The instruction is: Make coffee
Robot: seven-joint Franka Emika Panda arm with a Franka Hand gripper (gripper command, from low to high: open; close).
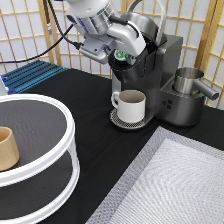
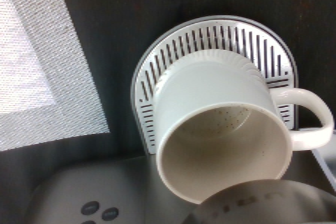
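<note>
My gripper (image 1: pixel 121 52) hangs at the top of the exterior view, against the front of the dark coffee machine (image 1: pixel 162 75), just under its raised lid (image 1: pixel 142 22). It is shut on the coffee pod (image 1: pixel 120 54), whose green-and-white foil top faces the camera. A white handled mug (image 1: pixel 131 105) stands empty on the machine's round drip tray (image 1: pixel 120 121), right below the gripper. The wrist view looks down into the mug (image 2: pixel 225 145) on the slotted drip tray (image 2: pixel 217 35). A dark rounded shape at its edge hides part of the mug's rim.
A steel jug (image 1: pixel 190 82) sits on the machine's right side. A white two-tier round stand (image 1: pixel 65 150) at the exterior view's left holds a tan wooden cup (image 1: pixel 7 148). A grey mat (image 1: pixel 175 185) lies at the bottom right. A blue rack (image 1: pixel 30 75) and screens stand behind.
</note>
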